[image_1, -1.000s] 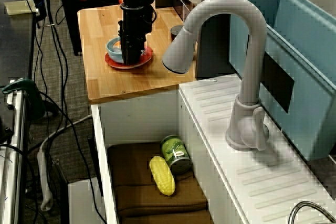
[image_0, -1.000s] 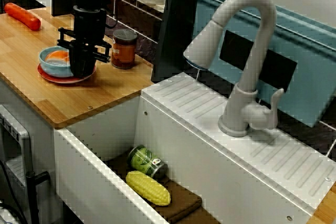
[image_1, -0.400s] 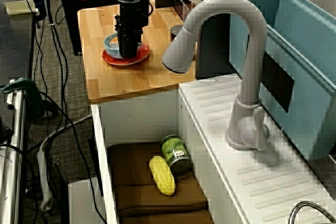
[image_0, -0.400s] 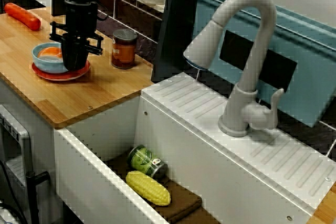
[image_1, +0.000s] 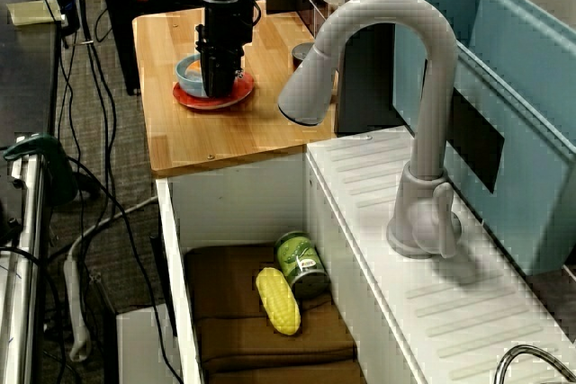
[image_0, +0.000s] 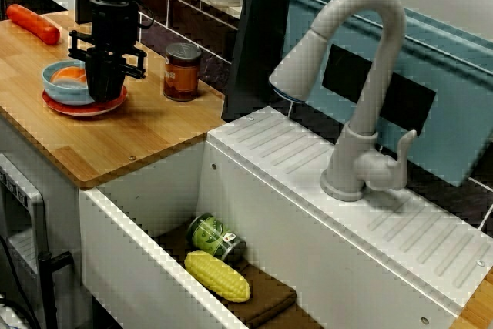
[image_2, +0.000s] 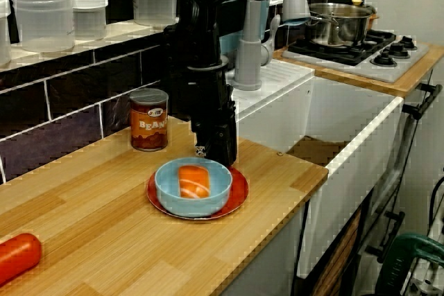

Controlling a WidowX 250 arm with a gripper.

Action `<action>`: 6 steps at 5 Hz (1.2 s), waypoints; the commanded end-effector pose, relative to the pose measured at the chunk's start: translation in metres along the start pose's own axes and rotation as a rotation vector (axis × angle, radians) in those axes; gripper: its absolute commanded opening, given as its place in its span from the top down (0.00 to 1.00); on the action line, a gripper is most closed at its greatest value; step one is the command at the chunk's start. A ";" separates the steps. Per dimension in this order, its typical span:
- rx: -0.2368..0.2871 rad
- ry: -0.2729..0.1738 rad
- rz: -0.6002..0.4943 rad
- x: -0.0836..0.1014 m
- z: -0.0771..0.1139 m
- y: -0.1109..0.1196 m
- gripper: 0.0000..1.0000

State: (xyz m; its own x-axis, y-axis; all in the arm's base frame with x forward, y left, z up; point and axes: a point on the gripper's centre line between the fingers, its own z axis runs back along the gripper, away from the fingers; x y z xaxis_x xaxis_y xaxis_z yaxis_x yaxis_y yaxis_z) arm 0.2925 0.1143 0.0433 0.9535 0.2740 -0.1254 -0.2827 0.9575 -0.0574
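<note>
My black gripper (image_0: 104, 96) (image_1: 216, 89) (image_2: 215, 154) points straight down on the wooden counter. Its fingers stand together on the edge of a red plate (image_0: 77, 108) (image_1: 216, 102) (image_2: 236, 188), on the side nearest the sink. On the plate stands a light blue bowl (image_0: 63, 82) (image_1: 188, 74) (image_2: 193, 186) with an orange piece of food (image_2: 193, 179) inside. The gripper sits just behind the bowl's rim in the low counter view. From the view over the sink, the gripper hides the bowl's right side.
A can of beans (image_0: 182, 72) (image_2: 149, 120) stands by the tiled wall close to the gripper. A long red-orange vegetable (image_0: 32, 23) (image_2: 17, 256) lies at the counter's far end. The sink holds a green can (image_0: 217, 237) and a corn cob (image_0: 217, 276) under the grey faucet (image_0: 362, 75).
The gripper has slid away from the sink along the counter, and the plate and bowl have moved with it. The beans can has stayed put.
</note>
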 end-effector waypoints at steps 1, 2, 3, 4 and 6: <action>-0.002 -0.043 0.012 0.013 0.016 0.010 1.00; -0.006 -0.041 0.022 0.016 0.018 0.017 1.00; -0.009 -0.037 0.031 0.019 0.019 0.025 1.00; -0.012 -0.036 0.038 0.022 0.021 0.031 1.00; -0.002 -0.027 0.051 0.029 0.022 0.049 1.00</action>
State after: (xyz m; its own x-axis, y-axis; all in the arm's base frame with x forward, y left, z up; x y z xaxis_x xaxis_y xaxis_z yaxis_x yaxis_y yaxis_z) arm 0.2989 0.1642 0.0445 0.9360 0.3160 -0.1552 -0.3288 0.9422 -0.0650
